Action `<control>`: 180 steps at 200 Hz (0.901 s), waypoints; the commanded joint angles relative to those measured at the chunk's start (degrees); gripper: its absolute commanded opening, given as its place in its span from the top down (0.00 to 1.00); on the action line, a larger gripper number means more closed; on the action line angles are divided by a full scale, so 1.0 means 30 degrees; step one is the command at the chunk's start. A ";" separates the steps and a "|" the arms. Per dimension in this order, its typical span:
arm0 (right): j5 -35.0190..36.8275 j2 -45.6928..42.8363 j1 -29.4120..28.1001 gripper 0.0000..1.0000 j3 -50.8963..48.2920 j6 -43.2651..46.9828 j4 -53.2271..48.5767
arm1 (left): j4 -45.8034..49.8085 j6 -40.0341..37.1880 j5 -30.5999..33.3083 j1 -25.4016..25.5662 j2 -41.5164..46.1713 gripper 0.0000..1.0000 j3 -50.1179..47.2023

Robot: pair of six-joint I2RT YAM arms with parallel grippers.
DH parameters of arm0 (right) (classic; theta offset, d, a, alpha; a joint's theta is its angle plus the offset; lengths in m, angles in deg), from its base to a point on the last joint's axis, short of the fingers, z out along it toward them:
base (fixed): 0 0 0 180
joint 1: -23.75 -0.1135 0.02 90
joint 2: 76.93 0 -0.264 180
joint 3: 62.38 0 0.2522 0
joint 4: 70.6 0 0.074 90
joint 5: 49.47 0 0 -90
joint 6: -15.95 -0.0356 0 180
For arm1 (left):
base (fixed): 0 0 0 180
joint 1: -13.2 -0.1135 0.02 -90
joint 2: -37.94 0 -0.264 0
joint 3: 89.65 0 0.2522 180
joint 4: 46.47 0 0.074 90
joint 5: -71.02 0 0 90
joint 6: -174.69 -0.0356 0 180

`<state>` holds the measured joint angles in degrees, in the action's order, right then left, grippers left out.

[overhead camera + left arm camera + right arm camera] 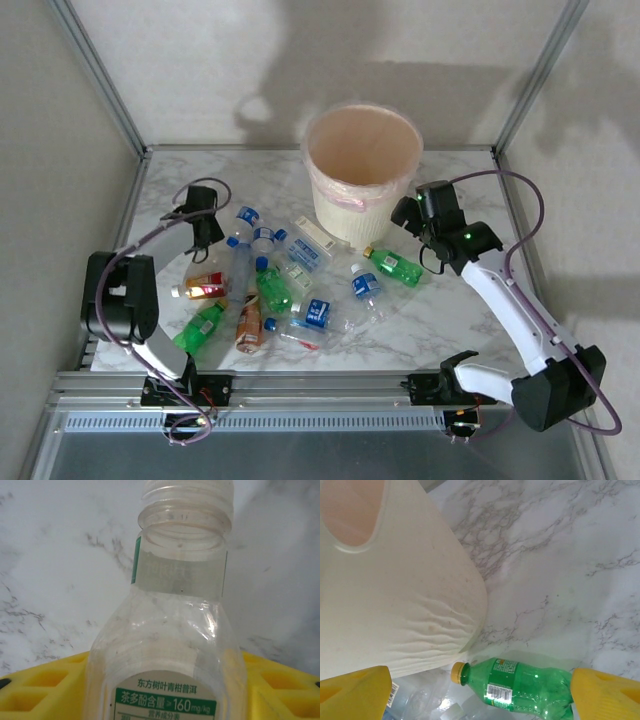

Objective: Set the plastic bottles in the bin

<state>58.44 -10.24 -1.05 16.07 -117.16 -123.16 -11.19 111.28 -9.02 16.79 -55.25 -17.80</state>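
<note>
Closest to the lens on the left wrist view, a clear bottle (165,645) with a green-and-white label fills the middle of the frame, neck pointing to the top edge, and I see the left gripper (165,690) clamped on it, its yellow fingers (45,685) tight against both sides in the lower corners. From the overhead view that left gripper (205,232) sits at the left of the marble table (450,320), at the upper left edge of the heap of bottles (275,285) lying in the centre-left of the frame. The right gripper (412,215) hangs just right of the bin (345,215), which stands upright at top centre. On the right wrist view I read this gripper (480,692) as released, its finger pads (355,685) spread wide in the bottom corners. Between them lies a green bottle (520,685) on its side, yellow cap toward the bin's wall (395,605), near it, though I cannot tell whether they touch. Overhead, that green bottle (395,266) lies right of the heap, below the bin.
</note>
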 commanded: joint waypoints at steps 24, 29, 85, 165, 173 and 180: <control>-0.0040 -0.0526 -0.0169 0.08 0.0724 0.0014 -0.0005 | 0.2569 0.1252 -0.0462 0.1987 0.3217 0.38 0.5271; -0.0002 -0.0534 -0.0158 0.08 0.0768 0.0032 -0.0044 | 0.2807 0.1391 -0.0448 0.2382 0.3281 0.38 0.6128; -0.0228 -0.1178 -0.0173 0.08 0.0617 -0.0182 -0.0045 | 0.1660 0.2849 -0.1671 0.7309 0.1121 0.37 1.4065; -0.0389 -0.3234 -0.0172 0.08 -0.0584 -0.0646 -0.0883 | 0.0723 0.2723 -0.3125 1.1061 -0.5466 0.36 2.1076; -0.0457 -0.3368 -0.0176 0.09 -0.0681 -0.0705 -0.0963 | 0.0915 0.2833 -0.3077 1.1162 -0.5998 0.37 2.1437; -0.0439 -0.3498 -0.0175 0.09 -0.0756 -0.0719 -0.1074 | 0.1098 0.2883 -0.3048 1.1236 -0.6325 0.37 2.1711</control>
<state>58.00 -19.37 -1.05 15.13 -118.06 -124.52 -8.94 119.45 -16.67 49.97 -70.68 43.51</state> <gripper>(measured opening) 0.915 0.638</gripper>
